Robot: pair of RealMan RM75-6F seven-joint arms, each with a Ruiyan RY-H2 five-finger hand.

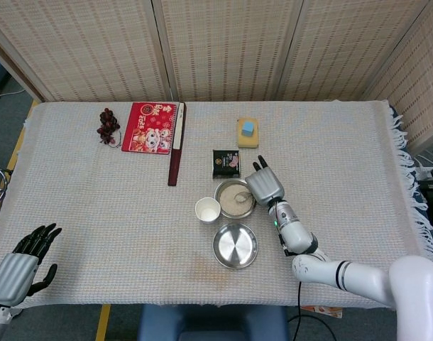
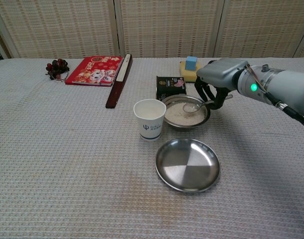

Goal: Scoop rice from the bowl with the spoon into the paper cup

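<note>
A steel bowl point(image 1: 234, 216) point(image 2: 184, 126) of rice point(image 2: 178, 115) stands mid-table, with a white paper cup point(image 1: 207, 210) point(image 2: 149, 119) upright just to its left. The spoon point(image 2: 198, 104) lies with its scoop end in the rice and its handle pointing right. My right hand point(image 1: 265, 186) point(image 2: 219, 79) hangs over the bowl's right rim, its fingers curled down around the spoon handle. My left hand point(image 1: 21, 261) rests at the table's near left corner, fingers apart and holding nothing; only the head view shows it.
An empty steel plate point(image 1: 235, 246) point(image 2: 188, 165) sits in front of the bowl. Behind the bowl lie a black packet point(image 2: 171, 85) and a yellow sponge with a blue block point(image 1: 248, 133). A red booklet point(image 1: 150, 128), a dark stick point(image 1: 176, 145) and dark berries point(image 1: 108, 126) lie far left.
</note>
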